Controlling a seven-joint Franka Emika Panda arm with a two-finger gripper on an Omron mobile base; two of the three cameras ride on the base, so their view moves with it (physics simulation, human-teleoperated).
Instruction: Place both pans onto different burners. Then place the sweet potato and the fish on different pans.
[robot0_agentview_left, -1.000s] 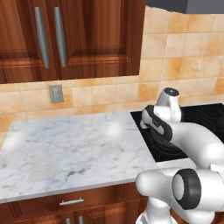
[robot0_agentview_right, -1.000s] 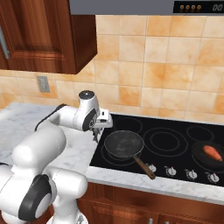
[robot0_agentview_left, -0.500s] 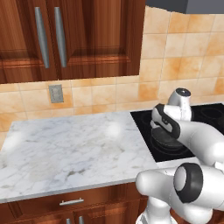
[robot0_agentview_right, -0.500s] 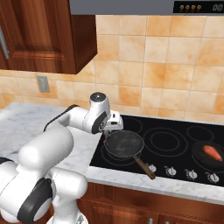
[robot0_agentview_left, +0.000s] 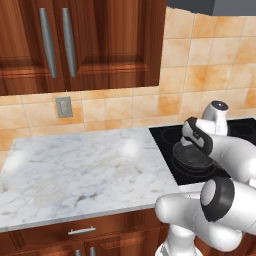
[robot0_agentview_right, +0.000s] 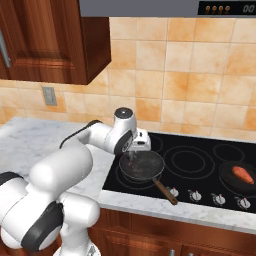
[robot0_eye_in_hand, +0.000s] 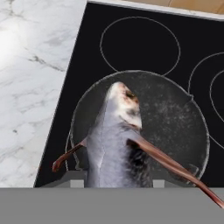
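Grey slim fish (robot0_eye_in_hand: 114, 144) hangs clamped in the pincer (robot0_agentview_right: 131, 156) — lower it to mid-frame's round black pan (robot0_eye_in_hand: 175, 127), then release.

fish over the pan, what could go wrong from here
The fish hangs from the gripper toward the left side of the pan, so on release it might drape over the rim or slide onto the cooktop. Coming down further, the gripper could nudge the pan off its burner.
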